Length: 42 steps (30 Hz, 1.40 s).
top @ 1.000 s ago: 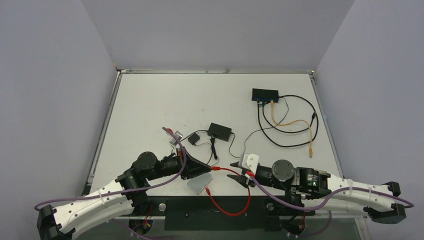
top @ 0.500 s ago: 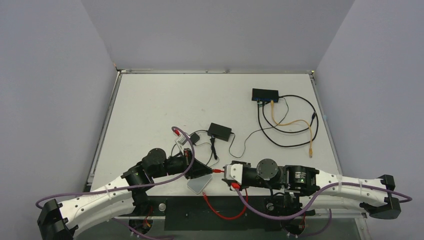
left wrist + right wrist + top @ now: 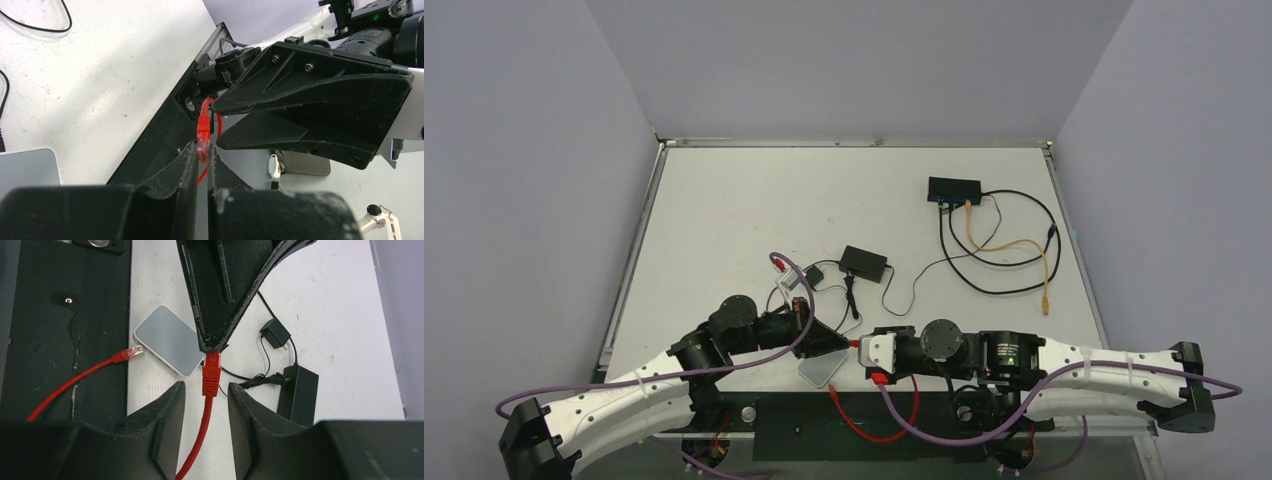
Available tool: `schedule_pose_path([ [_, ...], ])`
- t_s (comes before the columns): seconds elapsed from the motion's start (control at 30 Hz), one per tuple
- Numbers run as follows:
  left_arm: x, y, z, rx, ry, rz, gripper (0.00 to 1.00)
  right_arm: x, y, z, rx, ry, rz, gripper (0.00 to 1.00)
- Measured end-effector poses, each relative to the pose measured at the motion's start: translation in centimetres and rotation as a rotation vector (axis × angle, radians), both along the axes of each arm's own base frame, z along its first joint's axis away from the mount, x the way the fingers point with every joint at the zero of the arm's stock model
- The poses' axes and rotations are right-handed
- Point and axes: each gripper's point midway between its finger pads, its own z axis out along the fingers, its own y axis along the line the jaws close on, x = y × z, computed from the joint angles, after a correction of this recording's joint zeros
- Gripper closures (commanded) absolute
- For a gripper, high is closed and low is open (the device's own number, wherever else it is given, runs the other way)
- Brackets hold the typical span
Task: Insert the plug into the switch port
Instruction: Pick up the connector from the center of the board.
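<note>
The red plug (image 3: 203, 135) is pinched in my shut left gripper (image 3: 202, 147), high above the table's near edge; in the top view it shows (image 3: 854, 342) between both grippers. My right gripper (image 3: 206, 386) is open, its jaws either side of the plug's red boot (image 3: 211, 377) and cable without touching, facing the left fingers (image 3: 215, 300). In the top view the left gripper (image 3: 842, 342) and the right gripper (image 3: 865, 346) meet tip to tip. The switch (image 3: 954, 187), a flat black box with a blue-trimmed port row, sits far back right, an orange cable plugged in.
A light grey pad (image 3: 821, 368) lies under the grippers, also in the right wrist view (image 3: 167, 340). The cable's other red plug (image 3: 133, 352) lies beside it. A black adapter brick (image 3: 864, 262), a small adapter (image 3: 812, 277), and black and orange cable loops (image 3: 1009, 255) lie beyond.
My right arm has swung left along the near edge until its open jaws straddle the red cable at the left gripper's tip. The left arm shifted slightly right, still holding the plug.
</note>
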Motion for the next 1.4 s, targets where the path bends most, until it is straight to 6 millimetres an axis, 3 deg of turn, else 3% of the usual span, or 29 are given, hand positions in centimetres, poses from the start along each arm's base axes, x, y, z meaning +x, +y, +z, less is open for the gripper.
schedule_pose_path([
  [1.0, -0.1, 0.0, 0.2, -0.011, 0.014, -0.027, 1.00, 1.0, 0.4, -1.4, -0.045, -0.034, -0.058, 0.83],
  [1.1, -0.1, 0.0, 0.1, -0.011, 0.016, -0.027, 1.00, 0.9, 0.5, -1.4, -0.044, -0.036, -0.056, 0.98],
  [1.17, -0.1, 0.0, 0.1, -0.010, 0.021, -0.028, 1.00, 1.0, 0.5, -1.4, -0.045, -0.039, -0.059, 1.00],
  [1.27, -0.2, 0.0, 0.1, -0.012, 0.027, -0.029, 0.78, 0.9, 0.5, -1.4, -0.046, -0.039, -0.060, 1.00],
  [1.4, 0.0, 0.1, 0.1, -0.015, 0.033, -0.023, 0.63, 0.8, 0.6, -1.8, -0.060, -0.030, -0.060, 1.00],
])
